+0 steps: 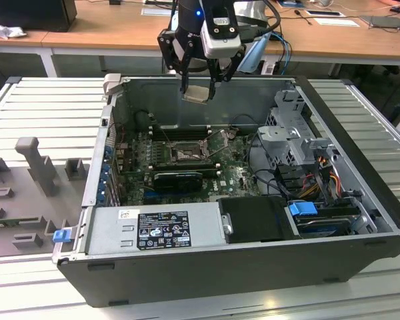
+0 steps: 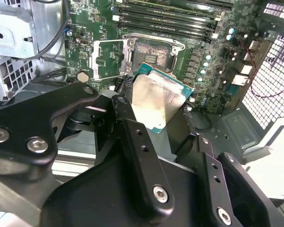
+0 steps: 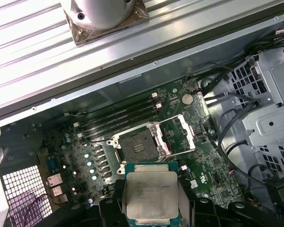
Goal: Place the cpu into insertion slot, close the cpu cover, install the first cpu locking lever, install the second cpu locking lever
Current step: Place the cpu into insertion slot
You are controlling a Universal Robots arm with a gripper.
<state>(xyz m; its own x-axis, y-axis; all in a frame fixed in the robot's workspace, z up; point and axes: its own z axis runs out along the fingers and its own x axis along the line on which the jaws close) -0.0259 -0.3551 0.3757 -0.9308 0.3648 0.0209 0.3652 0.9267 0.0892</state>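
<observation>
Tool holds cpu roughly level, silvery face up.

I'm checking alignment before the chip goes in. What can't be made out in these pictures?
Second wrist view: a corner of the insertion slot, hidden behind the cpu held in the gripper.
Both wrist views: the cpu's underside, turned away from the cameras.
Exterior view: the slot's contacts, too small to judge.
</observation>
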